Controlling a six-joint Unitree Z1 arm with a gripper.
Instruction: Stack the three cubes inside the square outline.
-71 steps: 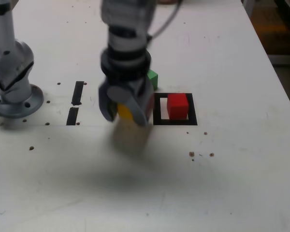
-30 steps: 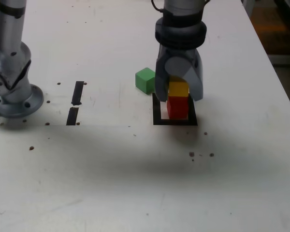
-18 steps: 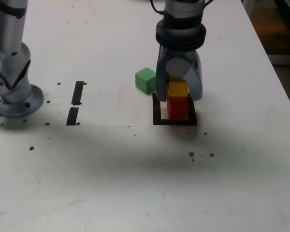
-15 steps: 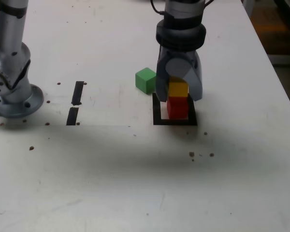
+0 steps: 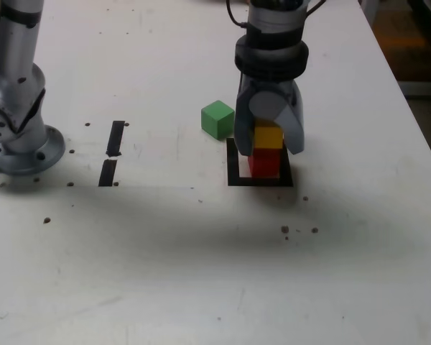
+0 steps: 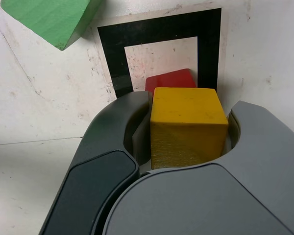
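The red cube shows only in part: in the exterior view its top lies behind the yellow cube, and in the wrist view just a corner of it peeks out (the rest is covered by the yellow one). The gripper hides part of the yellow cube's sides, and much of the square outline is lost behind cube and jaws in the wrist view. There the green cube is cut off by the picture's edge — its far part is missing. The arm runs out of the exterior view's top, and its base is cropped at the exterior view's left.
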